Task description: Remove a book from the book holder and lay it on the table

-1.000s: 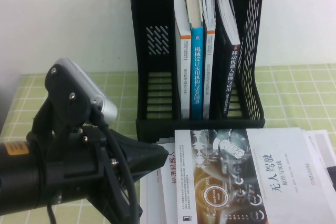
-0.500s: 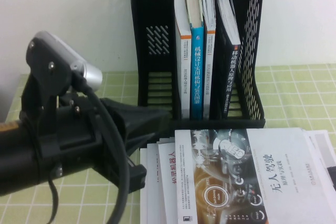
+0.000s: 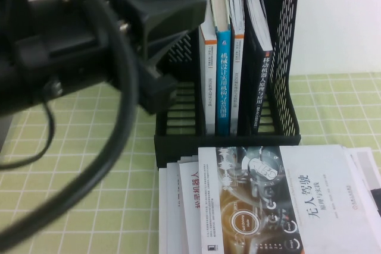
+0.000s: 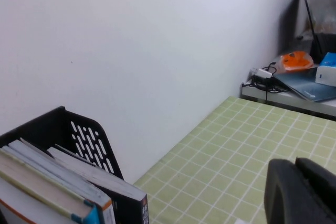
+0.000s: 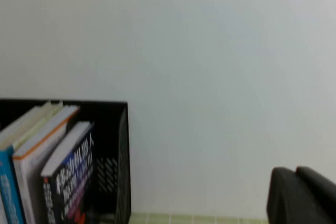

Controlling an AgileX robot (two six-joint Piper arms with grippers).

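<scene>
Black plastic formed the book holder (image 3: 280, 57), which stood upright on the table (image 3: 333, 105) against the pale wall. The book (image 3: 261, 66) with the black spine was seen upright in the holder's rightmost occupied compartment, beside the blue-spined book (image 3: 222, 81) and two white-spined books. The left gripper (image 3: 178, 19) was held high, to the left of the book and well apart from it, its tip in front of the holder's upper left part; whether its jaws were open could not be told. The right gripper (image 5: 302, 195) was seen only in its own wrist view, jaws closed on nothing, to the right of the holder. White-covered books (image 3: 268, 200) lay stacked flat before the holder.
</scene>
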